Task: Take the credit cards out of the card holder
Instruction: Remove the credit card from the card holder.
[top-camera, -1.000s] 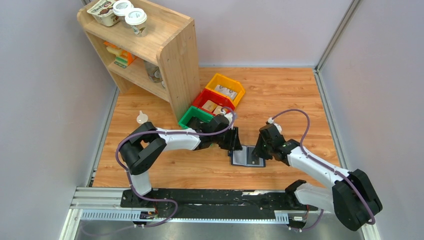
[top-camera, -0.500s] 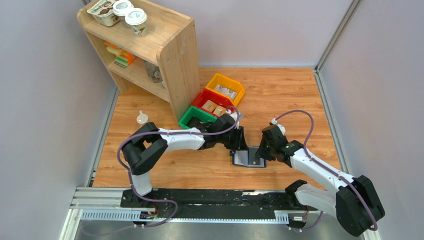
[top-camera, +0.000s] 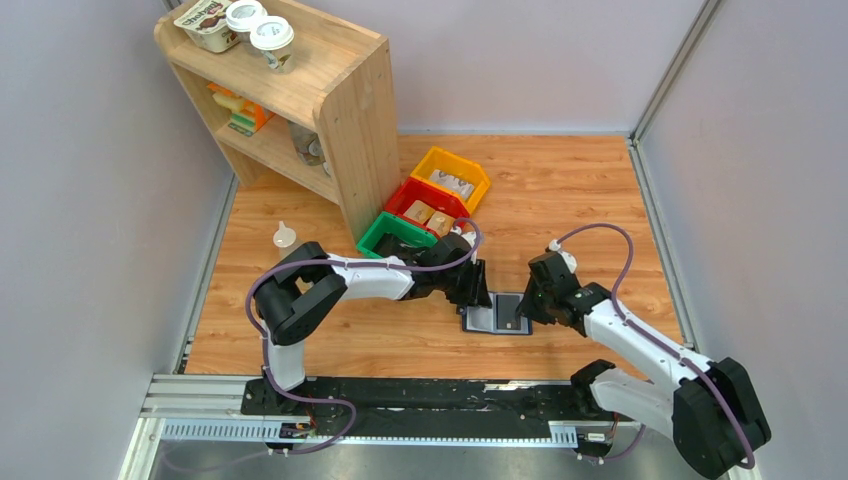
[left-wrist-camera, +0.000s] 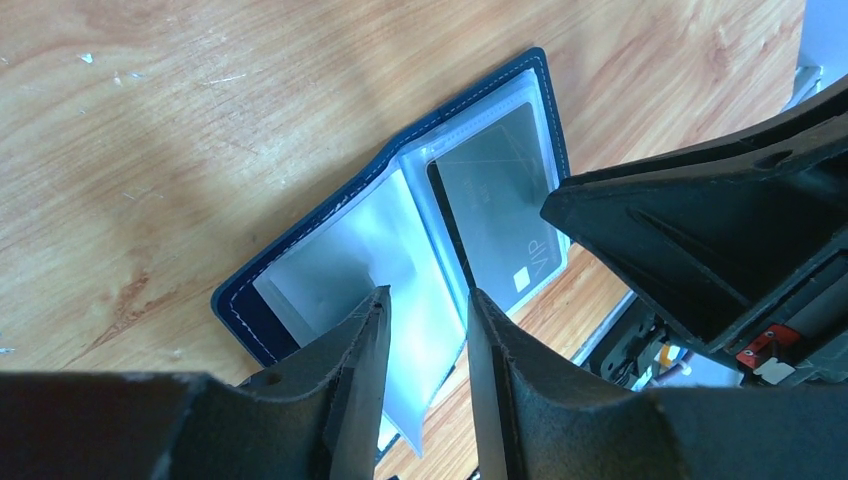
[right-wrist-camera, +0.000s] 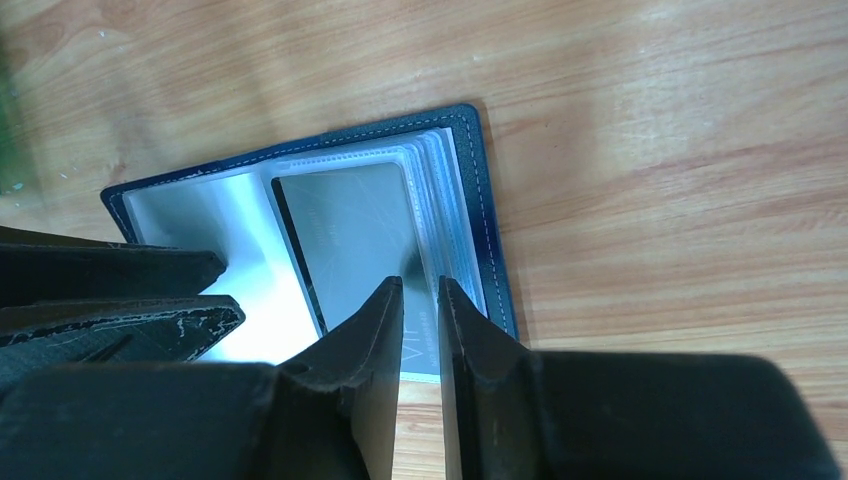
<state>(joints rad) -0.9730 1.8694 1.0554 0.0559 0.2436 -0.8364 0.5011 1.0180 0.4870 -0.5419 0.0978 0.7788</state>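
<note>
The navy card holder (top-camera: 495, 319) lies open on the table, with clear plastic sleeves inside. A grey card marked VIP (left-wrist-camera: 495, 200) sits in its right sleeve; it also shows in the right wrist view (right-wrist-camera: 350, 230). No tan card shows. My left gripper (top-camera: 480, 291) is over the holder's left page, jaws a little apart above an empty clear sleeve (left-wrist-camera: 400, 240). My right gripper (top-camera: 527, 306) is over the right page, jaws narrowly apart above the card's near right corner (right-wrist-camera: 420, 285). Neither holds anything that I can see.
Green (top-camera: 385, 228), red (top-camera: 405, 195) and yellow (top-camera: 470, 170) bins stand in a row just behind the left arm. A wooden shelf (top-camera: 350, 110) stands at the back left. A small white object (top-camera: 285, 236) lies on the table at the left.
Both grippers have shifted slightly to the right over the open holder. The holder has not moved.
</note>
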